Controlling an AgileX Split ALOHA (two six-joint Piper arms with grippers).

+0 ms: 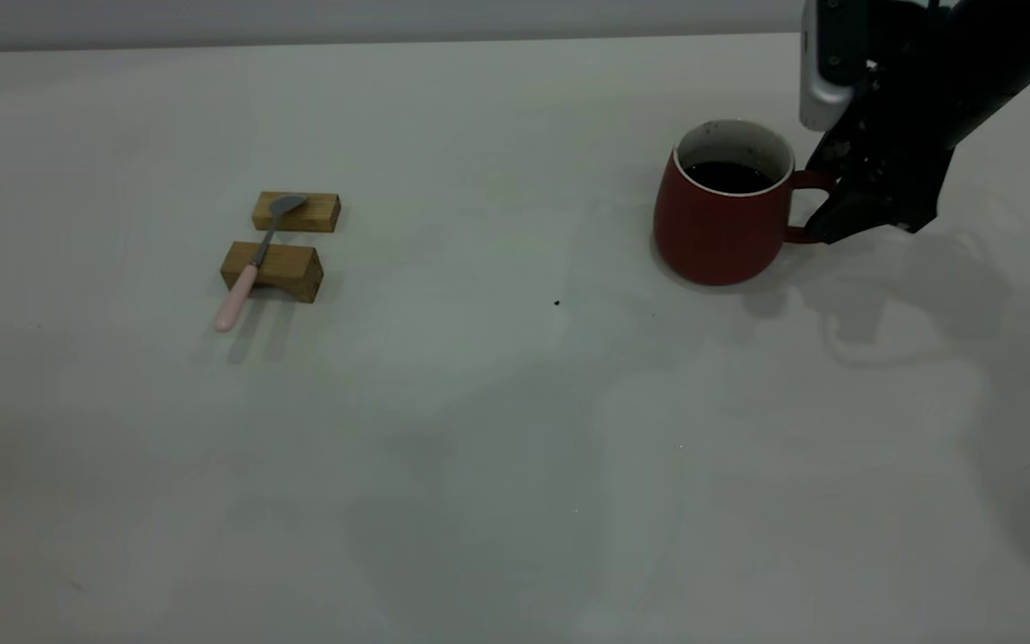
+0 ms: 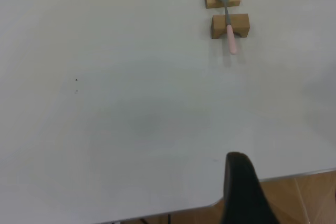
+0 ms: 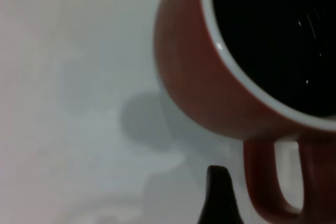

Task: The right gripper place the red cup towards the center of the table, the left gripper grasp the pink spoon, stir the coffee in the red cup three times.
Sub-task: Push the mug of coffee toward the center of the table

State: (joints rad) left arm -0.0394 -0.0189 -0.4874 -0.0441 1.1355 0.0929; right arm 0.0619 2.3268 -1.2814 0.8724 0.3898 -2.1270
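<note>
Right gripper [image 1: 823, 210] at the handle of the red cup [image 1: 719, 219]; left gripper out of the exterior view.

Going left to right across the table [image 1: 479, 447] in the exterior view: the pink spoon [image 1: 251, 268] lies at about 9 o'clock from the table's middle, its grey bowl resting on the farther of two wooden blocks [image 1: 272, 270], its neck crossing the nearer block and its pink handle jutting off toward 7 o'clock. A small dark speck [image 1: 557, 302] sits near the middle. The red cup stands upright at about 2 o'clock, filled with dark coffee [image 1: 728, 176], handle pointing to 3 o'clock. The right gripper's black fingers meet that handle, but they are open and do not clamp it. In the left wrist view only one dark fingertip [image 2: 242, 190] shows, but the left gripper is open too.
</note>
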